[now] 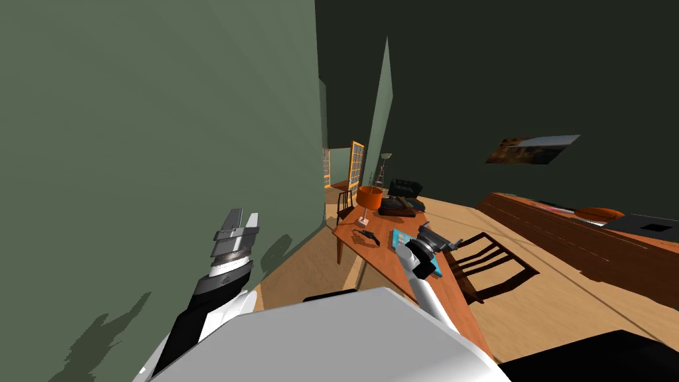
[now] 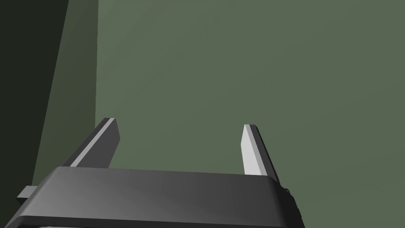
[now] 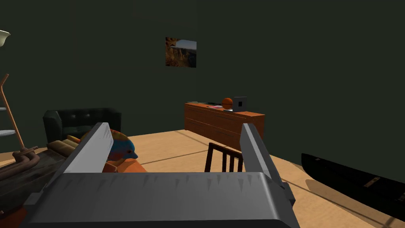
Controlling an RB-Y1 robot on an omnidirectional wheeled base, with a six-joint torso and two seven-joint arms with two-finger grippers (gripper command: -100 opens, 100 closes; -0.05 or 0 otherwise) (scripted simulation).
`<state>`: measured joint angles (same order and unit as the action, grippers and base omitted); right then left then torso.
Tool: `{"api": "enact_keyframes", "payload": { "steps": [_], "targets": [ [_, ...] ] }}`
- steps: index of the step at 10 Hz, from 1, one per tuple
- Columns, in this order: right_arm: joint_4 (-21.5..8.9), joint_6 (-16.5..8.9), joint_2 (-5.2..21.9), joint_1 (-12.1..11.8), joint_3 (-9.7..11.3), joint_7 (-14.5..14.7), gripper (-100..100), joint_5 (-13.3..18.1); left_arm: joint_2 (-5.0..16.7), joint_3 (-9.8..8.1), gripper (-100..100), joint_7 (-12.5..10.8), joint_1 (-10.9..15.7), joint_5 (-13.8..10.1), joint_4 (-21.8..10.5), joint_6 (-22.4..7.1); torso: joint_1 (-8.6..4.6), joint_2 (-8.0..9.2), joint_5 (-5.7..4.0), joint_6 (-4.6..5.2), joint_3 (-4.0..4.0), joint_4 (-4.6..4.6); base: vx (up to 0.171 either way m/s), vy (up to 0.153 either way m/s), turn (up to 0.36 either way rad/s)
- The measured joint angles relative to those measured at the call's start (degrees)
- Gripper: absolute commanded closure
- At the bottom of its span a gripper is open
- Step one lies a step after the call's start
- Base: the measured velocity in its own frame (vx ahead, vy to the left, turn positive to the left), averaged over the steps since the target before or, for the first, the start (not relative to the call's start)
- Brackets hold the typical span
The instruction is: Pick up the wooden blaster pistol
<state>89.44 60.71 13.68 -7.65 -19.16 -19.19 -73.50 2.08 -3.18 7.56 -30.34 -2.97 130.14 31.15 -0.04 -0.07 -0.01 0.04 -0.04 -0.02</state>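
Observation:
A small dark pistol (image 1: 366,236) lies flat on the orange-brown table (image 1: 371,255), toward its left side. My right gripper (image 1: 453,244) hangs over the table's right side, above a blue book (image 1: 402,240) and to the right of the pistol, apart from it. Its fingers are open with nothing between them, and the right gripper (image 3: 175,126) points out across the room past the table's edge. My left gripper (image 1: 243,215) is raised close to the green wall, and the left gripper (image 2: 180,124) is open and empty.
A lamp with an orange shade (image 1: 369,197) stands just behind the pistol. A dark tray (image 1: 396,209) lies at the table's far end. A dark chair (image 1: 489,258) stands to the table's right, a long sideboard (image 1: 563,229) beyond it. The green wall (image 1: 166,132) is close on my left.

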Motion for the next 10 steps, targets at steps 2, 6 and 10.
{"api": "enact_keyframes", "payload": {
  "steps": [2,6,10],
  "targets": [
    [-1.7,0.9,0.4,1.4,-0.8,-0.6,-100,-3.5,0.0,0.0,0,0.0,0.0,0.0,0.0,0.0,0.02,-0.01,0.01,-0.05,0.0,0.01,0.012,-0.009,0.167],
    [-5.3,2.5,1.2,3.5,-1.9,-2.0,-100,-9.7,0.0,0.0,0,0.0,0.0,0.0,0.0,0.0,0.03,0.02,0.01,-0.03,0.01,0.01,0.007,-0.005,0.077],
    [-8.9,4.5,2.1,6.2,-3.6,-3.4,-100,-17.1,0.0,0.0,0,0.0,0.0,0.0,0.0,0.0,0.01,0.0,0.0,0.02,0.0,0.0,0.009,-0.008,0.077]
  ]
}}
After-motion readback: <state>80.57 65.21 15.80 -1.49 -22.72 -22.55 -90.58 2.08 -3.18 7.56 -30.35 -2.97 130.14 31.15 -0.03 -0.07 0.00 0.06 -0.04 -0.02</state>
